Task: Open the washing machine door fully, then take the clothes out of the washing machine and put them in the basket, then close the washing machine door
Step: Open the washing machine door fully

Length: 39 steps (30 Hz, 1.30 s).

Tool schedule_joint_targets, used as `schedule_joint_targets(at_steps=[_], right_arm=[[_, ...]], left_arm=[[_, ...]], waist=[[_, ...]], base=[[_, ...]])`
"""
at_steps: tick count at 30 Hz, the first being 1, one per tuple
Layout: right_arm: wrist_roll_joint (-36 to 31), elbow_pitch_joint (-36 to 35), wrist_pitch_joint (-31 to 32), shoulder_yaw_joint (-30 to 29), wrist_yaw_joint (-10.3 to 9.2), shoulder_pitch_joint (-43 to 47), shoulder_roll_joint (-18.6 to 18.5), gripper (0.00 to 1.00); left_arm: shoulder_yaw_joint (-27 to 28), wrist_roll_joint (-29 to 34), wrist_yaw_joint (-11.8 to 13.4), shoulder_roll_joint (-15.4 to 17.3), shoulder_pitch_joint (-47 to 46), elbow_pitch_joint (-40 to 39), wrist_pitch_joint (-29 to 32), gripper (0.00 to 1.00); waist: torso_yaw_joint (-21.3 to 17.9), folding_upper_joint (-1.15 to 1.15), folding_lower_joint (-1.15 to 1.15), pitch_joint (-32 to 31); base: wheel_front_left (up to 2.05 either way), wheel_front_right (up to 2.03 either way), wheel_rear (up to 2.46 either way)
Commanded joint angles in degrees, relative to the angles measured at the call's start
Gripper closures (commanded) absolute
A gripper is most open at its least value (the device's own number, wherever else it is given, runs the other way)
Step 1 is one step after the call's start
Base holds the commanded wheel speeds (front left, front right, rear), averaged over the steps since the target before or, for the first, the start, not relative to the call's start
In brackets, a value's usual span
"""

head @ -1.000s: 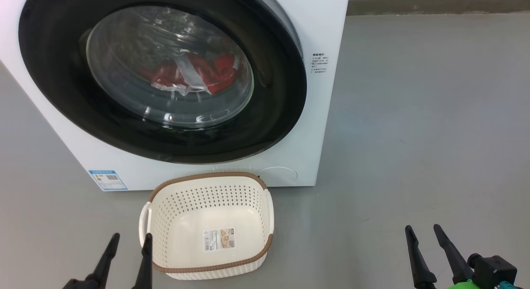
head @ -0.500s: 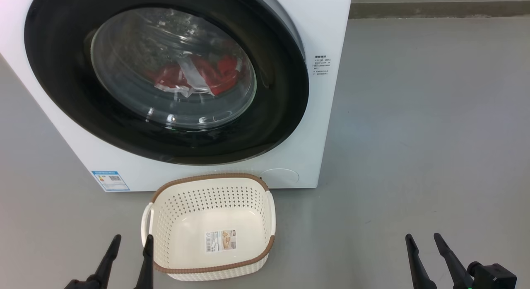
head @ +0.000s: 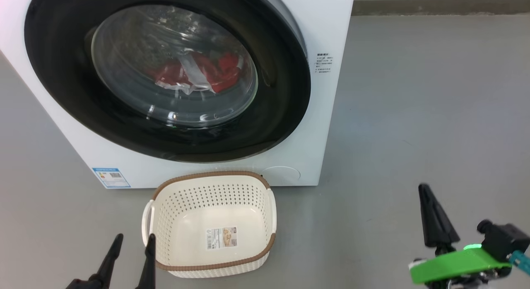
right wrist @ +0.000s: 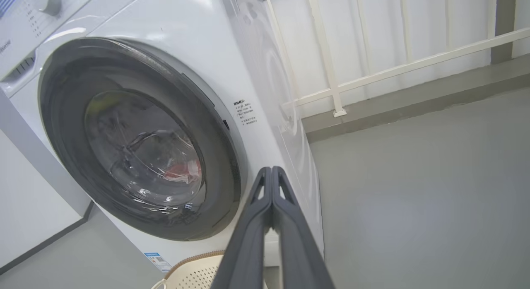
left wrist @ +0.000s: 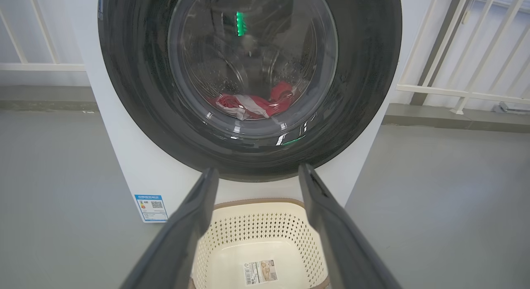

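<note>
The round black-rimmed glass washing machine door (head: 165, 115) is shut, red-and-white clothes (head: 198, 73) kept behind it. The cream perforated basket (head: 211, 174) is set on the floor (head: 414, 115) before it, to receive them. The left gripper (head: 134, 237) is spread; the right gripper (head: 423, 187) is pressed together, perhaps for hooking the door.

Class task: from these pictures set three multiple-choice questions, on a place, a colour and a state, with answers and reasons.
1. Where does the basket stand?
A. On the floor before the washing machine.
B. On top of it.
C. Inside it.

2. What colour are the clothes behind the washing machine door?
A. Blue.
B. Red and white.
C. Green.

3. How is the right gripper?
A. Open wide.
B. Shut on nothing.
C. Shut on the basket.

1 A: it sits on the floor below the door.
2 B: red fabric with white shows through.
3 B: its fingers meet, nothing between.
</note>
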Motion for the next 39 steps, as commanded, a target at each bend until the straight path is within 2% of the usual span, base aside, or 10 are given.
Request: schedule_joint_targets(at_steps=[1, 6, 16, 20, 24, 32, 36, 39], right_arm=[[2.0, -2.4, -0.7, 2.0, 0.09, -4.1, 0.0, 1.00], [5.7, -3.3, -0.7, 1.7, 0.09, -9.3, 0.1, 1.00], [11.3, -3.1, -0.7, 1.5, 0.09, -25.3, 0.1, 1.00], [11.9, -0.6, -0.7, 2.6, 0.09, -31.7, -0.5, 1.00], [15.4, 3.2, -0.7, 3.6, 0.09, -37.5, -1.9, 1.00], [32.0, 13.1, -0.1, 9.5, 0.09, -47.3, -7.7, 1.00], [40.6, 16.7, 5.1, 13.9, 0.09, -51.3, -10.8, 1.00], [46.9, 18.2, 11.8, 17.1, 0.09, -53.8, -12.9, 1.00]], left_arm=[[1.4, -0.8, -0.2, 0.2, -1.7, -1.7, -0.7, 0.00], [1.1, -1.3, -0.2, 0.3, -2.6, -2.1, -0.7, 0.00], [0.0, -2.6, -0.2, 1.1, -5.9, -3.0, -0.7, 0.00], [-1.2, -3.3, -0.2, 1.7, -7.3, -3.3, -0.7, 0.00], [-2.0, -4.0, -0.2, 2.2, -8.6, -3.2, -0.7, 0.00], [-3.1, -5.4, -0.2, 2.7, -10.8, -3.2, -0.7, 0.00], [-3.8, -6.0, -0.2, 3.0, -11.8, -3.1, -0.7, 0.00], [-4.4, -6.4, -0.2, 3.1, -12.5, -3.1, -0.7, 0.00]], waist=[[0.3, 0.00, 0.00, 0.5], [0.7, 0.00, 0.00, 1.8], [2.2, 0.00, 0.00, 5.9], [3.1, 0.00, 0.00, 7.6], [4.1, 0.00, 0.00, 9.3], [5.9, 0.00, 0.00, 12.6], [6.8, 0.00, 0.00, 13.9], [7.4, 0.00, 0.00, 14.8]], base=[[0.00, 0.00, 0.00], [0.00, 0.00, 0.00], [0.00, 0.00, 0.00], [0.00, 0.00, 0.00], [0.00, 0.00, 0.00], [0.00, 0.00, 0.00], [0.00, 0.00, 0.00], [0.00, 0.00, 0.00]])
